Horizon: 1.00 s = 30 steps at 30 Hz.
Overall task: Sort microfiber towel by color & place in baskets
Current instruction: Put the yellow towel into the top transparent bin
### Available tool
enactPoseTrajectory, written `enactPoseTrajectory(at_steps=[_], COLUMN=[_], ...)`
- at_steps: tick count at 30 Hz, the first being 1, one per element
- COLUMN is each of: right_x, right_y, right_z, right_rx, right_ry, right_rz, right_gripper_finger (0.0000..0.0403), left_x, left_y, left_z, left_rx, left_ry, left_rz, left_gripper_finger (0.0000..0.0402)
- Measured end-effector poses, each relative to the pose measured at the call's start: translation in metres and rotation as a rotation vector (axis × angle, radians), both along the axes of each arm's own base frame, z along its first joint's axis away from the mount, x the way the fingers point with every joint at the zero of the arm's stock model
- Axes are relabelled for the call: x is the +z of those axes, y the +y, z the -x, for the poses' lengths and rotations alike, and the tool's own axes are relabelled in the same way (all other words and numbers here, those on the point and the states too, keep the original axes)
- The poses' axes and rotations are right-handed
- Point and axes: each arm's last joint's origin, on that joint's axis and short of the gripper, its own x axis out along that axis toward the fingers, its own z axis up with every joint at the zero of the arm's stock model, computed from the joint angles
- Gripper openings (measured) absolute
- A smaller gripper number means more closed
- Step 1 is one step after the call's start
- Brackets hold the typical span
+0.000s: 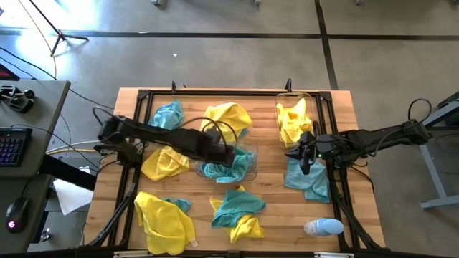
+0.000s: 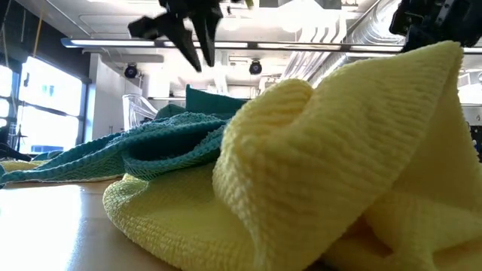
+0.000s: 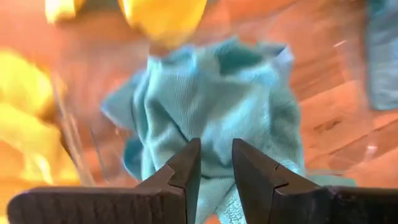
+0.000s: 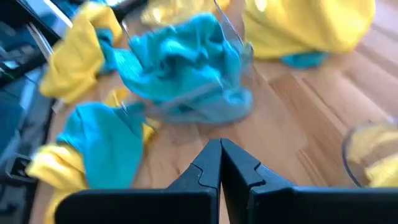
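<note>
A clear basket (image 1: 252,154) at the table's middle holds crumpled teal towels (image 3: 211,99). My left gripper (image 3: 216,146) hangs above them, pointing steeply down, open with nothing between its fingers; the low view shows it (image 2: 203,64) high up. A second clear basket (image 1: 281,107) at the far right holds yellow towels (image 1: 294,118). My right gripper (image 4: 219,144) is shut and bare, above the edge of a loose teal towel (image 1: 308,179) on the right. More yellow and teal towels lie loose on the wood.
Loose towels lie around: teal (image 1: 168,115) and yellow (image 1: 229,118) at the far side, yellow (image 1: 163,163) at left, yellow (image 1: 165,222) and a teal-on-yellow pile (image 1: 237,211) near the front. A pale bottle (image 1: 323,228) lies at the near right. A black frame rims the table.
</note>
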Motion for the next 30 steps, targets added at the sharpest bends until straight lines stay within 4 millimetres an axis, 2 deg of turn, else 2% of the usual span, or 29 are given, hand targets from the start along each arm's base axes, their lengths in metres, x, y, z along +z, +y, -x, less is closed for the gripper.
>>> enactPoseTrajectory(at_steps=[6,10,14,18,25,30], right_x=[0.018,0.025,0.033,0.050,0.068,0.070], right_y=[0.003,0.002,-0.004,-0.017,-0.066,-0.102], right_z=[-0.016,-0.036,-0.064,-0.101,-0.176,-0.222], right_rx=[0.036,0.032,0.006,-0.030,-0.207,-0.226], right_ry=[-0.220,-0.301,-0.227,-0.154,0.131,0.318], right_rz=[0.052,0.099,0.163,0.239,0.294,0.323], right_gripper_finger=[0.0000,0.0000,0.0000,0.0000,0.0007,0.0042], left_x=[0.031,0.032,0.017,0.002,-0.010,-0.008], left_y=[0.012,0.021,0.030,0.041,0.056,0.061], left_z=[0.020,0.038,0.063,0.096,0.155,0.190], left_rx=[-0.189,-0.262,-0.292,-0.310,-0.399,-0.482], left_ry=[-0.012,0.017,0.015,-0.067,-0.240,-0.323], left_rz=[-0.174,-0.268,-0.283,-0.267,-0.279,-0.326], left_gripper_finger=[0.0078,0.0078,0.0072,0.0060,0.0044,0.0042])
